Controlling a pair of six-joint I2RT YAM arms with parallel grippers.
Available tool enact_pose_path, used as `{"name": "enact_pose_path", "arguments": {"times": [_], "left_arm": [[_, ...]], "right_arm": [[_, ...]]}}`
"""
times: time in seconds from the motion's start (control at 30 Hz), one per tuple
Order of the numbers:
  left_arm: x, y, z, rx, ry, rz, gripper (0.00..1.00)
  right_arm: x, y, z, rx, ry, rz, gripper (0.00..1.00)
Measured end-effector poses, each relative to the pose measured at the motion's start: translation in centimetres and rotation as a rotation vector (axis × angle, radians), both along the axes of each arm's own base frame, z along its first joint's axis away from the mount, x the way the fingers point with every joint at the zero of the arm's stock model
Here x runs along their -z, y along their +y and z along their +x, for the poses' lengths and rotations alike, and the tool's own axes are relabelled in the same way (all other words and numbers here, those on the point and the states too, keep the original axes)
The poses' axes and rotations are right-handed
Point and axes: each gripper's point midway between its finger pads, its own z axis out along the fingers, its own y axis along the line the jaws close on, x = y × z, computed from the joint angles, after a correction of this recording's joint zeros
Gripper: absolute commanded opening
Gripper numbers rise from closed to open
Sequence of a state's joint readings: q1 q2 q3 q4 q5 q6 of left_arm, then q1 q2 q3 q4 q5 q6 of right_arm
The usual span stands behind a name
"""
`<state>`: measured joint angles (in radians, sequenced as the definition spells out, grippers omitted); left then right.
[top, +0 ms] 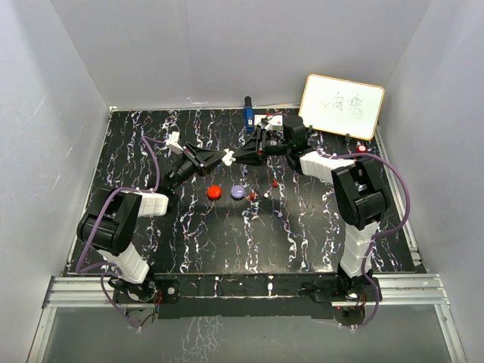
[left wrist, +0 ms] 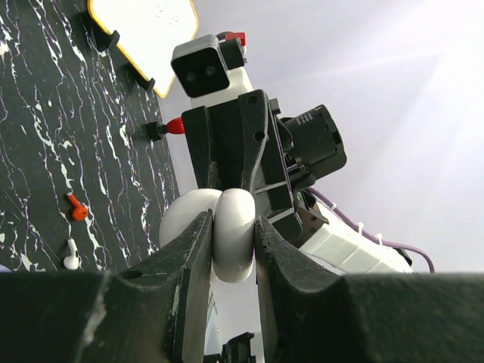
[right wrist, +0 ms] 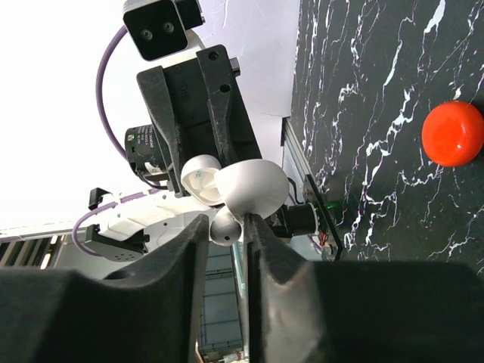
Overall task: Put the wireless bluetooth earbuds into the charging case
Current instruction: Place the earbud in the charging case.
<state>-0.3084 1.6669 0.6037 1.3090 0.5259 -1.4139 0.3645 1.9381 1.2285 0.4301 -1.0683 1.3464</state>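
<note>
Both arms meet above the middle of the table. My left gripper point(top: 224, 158) is shut on the white charging case point(left wrist: 233, 240), which stands open, its lid point(right wrist: 253, 187) swung away from its hollow base point(right wrist: 200, 178). My right gripper point(right wrist: 227, 227) is opening around a small white rounded earbud point(right wrist: 226, 228), right at the case. From the left wrist view the right gripper point(left wrist: 231, 189) points straight at the case. Tiny red point(left wrist: 76, 209) and white point(left wrist: 70, 261) bead-like earbud pieces lie on the black marbled table point(top: 227, 242); small red ones point(top: 252, 196) show from above.
A red puck point(top: 214, 192) and a purple puck point(top: 237, 191) sit below the grippers. A whiteboard point(top: 342, 106) leans at the back right with a red-capped object point(top: 361, 148) near it. A blue item point(top: 248, 113) stands at the back edge.
</note>
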Motion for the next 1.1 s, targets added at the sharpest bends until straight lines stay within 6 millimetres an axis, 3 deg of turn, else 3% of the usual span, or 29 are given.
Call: {"name": "enact_pose_path", "arguments": {"times": [0.17,0.43,0.63,0.8,0.97,1.1], "left_arm": [[-0.2,0.1,0.0,-0.005,-0.003,-0.002,0.0],[0.0,0.3,0.0,-0.022,0.031,0.009,0.0],[1.7,0.7,0.1,-0.05,0.141,0.081,0.0],[1.9,0.8,0.7,-0.069,0.194,0.126,0.0],[2.6,0.8,0.8,-0.071,0.248,0.15,0.0],[3.2,0.8,0.7,-0.07,0.275,0.16,0.0]], "right_arm": [[0.0,0.0,0.2,0.009,0.005,0.0,0.5],[1.0,-1.5,1.3,0.064,0.0,-0.014,0.6],[2.8,-3.2,3.4,0.156,-0.089,-0.203,0.63],[1.3,-3.0,4.7,0.193,-0.287,-0.412,0.63],[0.0,-1.6,3.8,0.176,-0.454,-0.579,0.62],[0.9,-0.2,2.3,0.135,-0.523,-0.692,0.62]]}}
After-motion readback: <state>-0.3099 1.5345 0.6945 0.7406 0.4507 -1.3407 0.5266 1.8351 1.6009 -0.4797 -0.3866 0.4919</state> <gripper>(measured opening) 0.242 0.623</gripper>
